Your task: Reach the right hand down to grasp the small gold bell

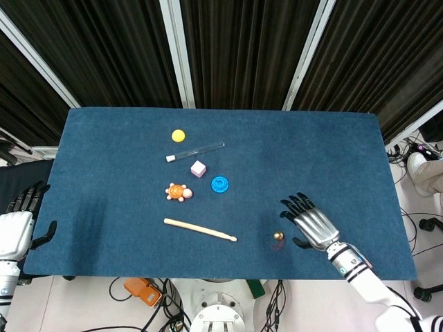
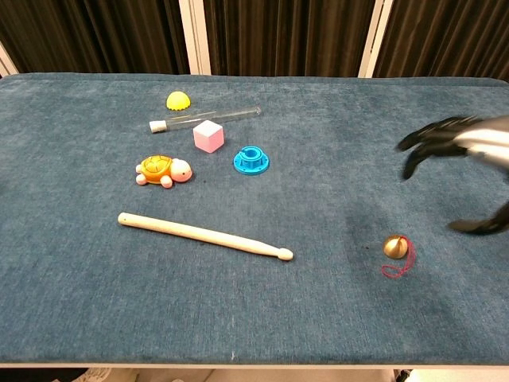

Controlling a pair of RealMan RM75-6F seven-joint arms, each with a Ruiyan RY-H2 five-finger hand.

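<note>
The small gold bell [image 1: 278, 236] [image 2: 394, 246] lies on the blue table cloth near the front edge, with a thin red cord looped beside it. My right hand [image 1: 311, 223] [image 2: 464, 163] hovers over the table just right of the bell, fingers spread and empty, not touching it. My left hand [image 1: 19, 227] stays off the table's left edge, fingers apart, holding nothing.
A wooden drumstick [image 1: 199, 229] lies left of the bell. Farther back sit an orange turtle toy [image 1: 178, 191], a blue ring [image 1: 219, 184], a pink cube [image 1: 199, 168], a glass tube [image 1: 195, 151] and a yellow dome [image 1: 178, 135]. The table's front edge [image 1: 208, 277] is close in front of the bell.
</note>
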